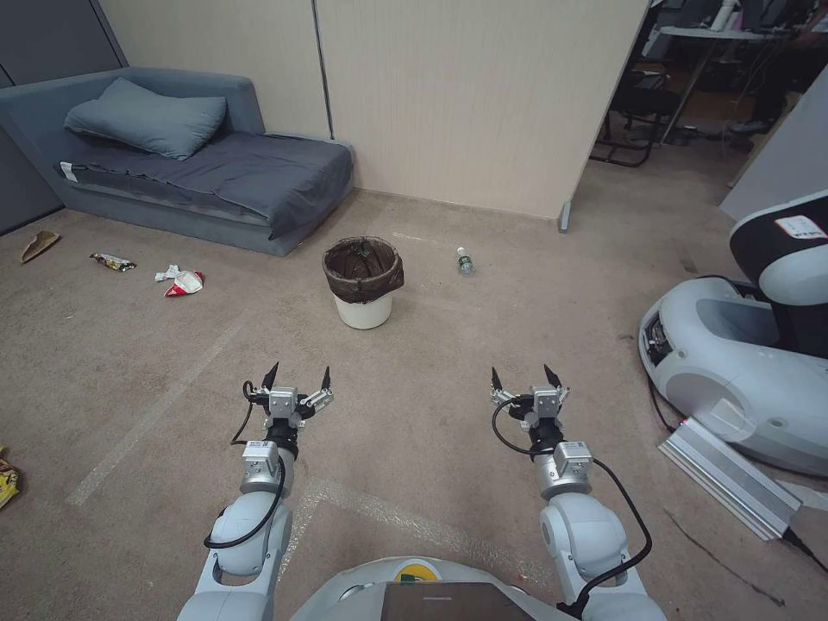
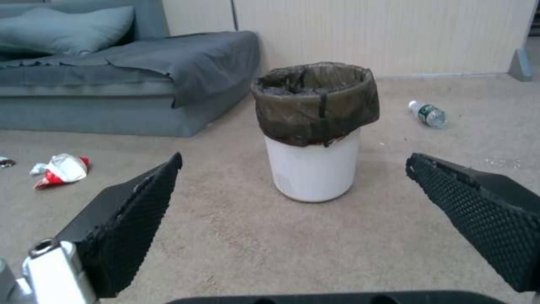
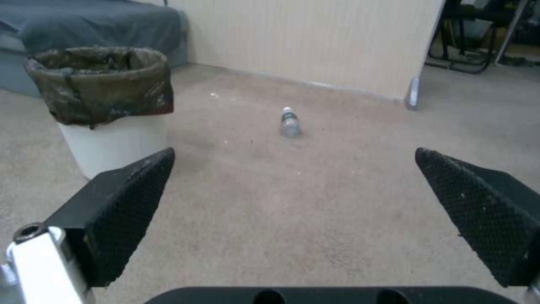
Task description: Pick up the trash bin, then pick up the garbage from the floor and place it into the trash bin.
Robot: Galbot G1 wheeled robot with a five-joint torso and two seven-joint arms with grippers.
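1. Bin (image 1: 363, 280): upright on the carpet, near the sofa (image 1: 216, 172).
2. Bottle (image 1: 465, 261): lying beside the bin.
3. Left end effector (image 1: 297, 377), right end effector (image 1: 525, 376): both spread, empty, short of the bin.

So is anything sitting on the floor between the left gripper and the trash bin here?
Nothing visible. The open left gripper faces the trash bin across bare carpet. The crushed cup lies off to the robot's left and the bottle to the bin's right, both off that line.
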